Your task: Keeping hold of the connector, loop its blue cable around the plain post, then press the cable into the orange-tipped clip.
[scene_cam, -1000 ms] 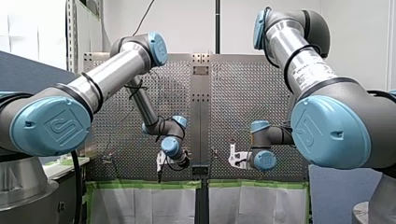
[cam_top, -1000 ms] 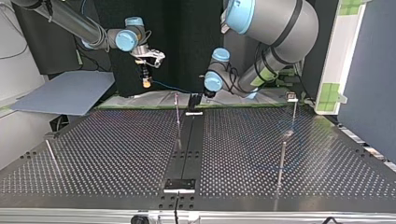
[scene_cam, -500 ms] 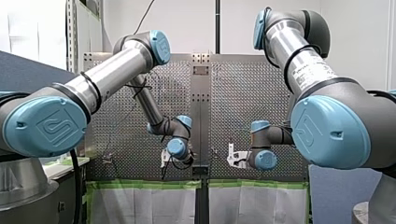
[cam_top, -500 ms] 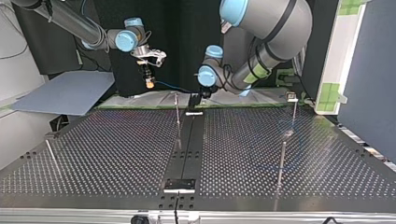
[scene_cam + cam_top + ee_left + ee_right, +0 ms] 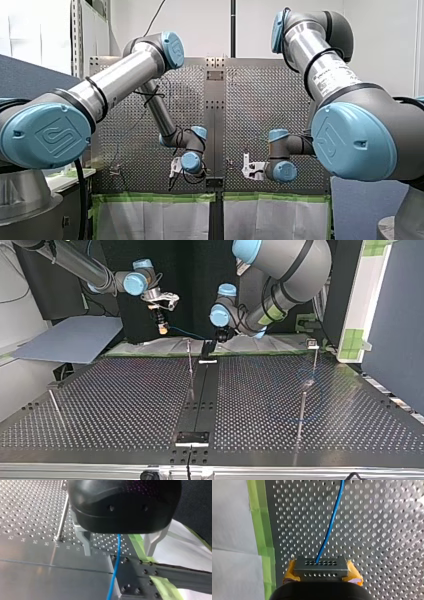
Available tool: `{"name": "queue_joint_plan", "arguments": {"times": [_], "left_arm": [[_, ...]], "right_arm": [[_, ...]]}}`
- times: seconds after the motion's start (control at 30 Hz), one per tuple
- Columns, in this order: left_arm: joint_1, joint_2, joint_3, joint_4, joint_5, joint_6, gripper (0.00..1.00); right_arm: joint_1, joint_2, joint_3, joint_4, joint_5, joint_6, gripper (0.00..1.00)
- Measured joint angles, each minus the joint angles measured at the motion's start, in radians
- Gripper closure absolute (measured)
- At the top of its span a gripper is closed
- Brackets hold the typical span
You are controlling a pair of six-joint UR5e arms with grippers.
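My right gripper (image 5: pixel 321 573) is shut on the grey connector (image 5: pixel 320 566), its yellow pads on both sides. The blue cable (image 5: pixel 331 522) leaves the connector and runs out over the perforated plate. In the top view my right gripper (image 5: pixel 161 324) hangs above the table's far edge, and the cable (image 5: pixel 182 333) trails from it toward my left gripper (image 5: pixel 219 336). My left gripper (image 5: pixel 118 553) is open, and the cable (image 5: pixel 115 565) passes between its metal fingers (image 5: pixel 86 542) without touching them. A plain post (image 5: pixel 190 362) stands close by, beside the centre strip.
More thin posts stand on the plate (image 5: pixel 125 405): one with a pale head (image 5: pixel 313 344) at the top view's far right, one (image 5: pixel 301 410) nearer, one leaning (image 5: pixel 54 405) at the left. Green tape (image 5: pixel 260 530) and white sheeting edge the table.
My left arm's wrist has swung toward the table's centre strip, taking its open gripper along the cable. My right gripper with the connector has drifted slightly toward the top view's right.
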Motion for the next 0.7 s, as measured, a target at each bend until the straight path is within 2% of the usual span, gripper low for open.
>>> {"name": "queue_joint_plan", "arguments": {"times": [0.17, 0.5, 0.7], "left_arm": [[0.001, 0.000, -0.001, 0.009, 0.007, -0.003, 0.00], [0.004, 0.000, -0.001, 0.007, 0.005, -0.015, 0.00], [0.003, 0.000, -0.001, 0.012, 0.008, -0.010, 0.00]], "right_arm": [[0.001, 0.000, 0.000, 0.003, -0.013, 0.000, 1.00], [0.003, 0.000, 0.000, 0.009, -0.017, -0.001, 1.00], [0.004, 0.000, 0.000, 0.010, -0.036, 0.000, 1.00]]}}
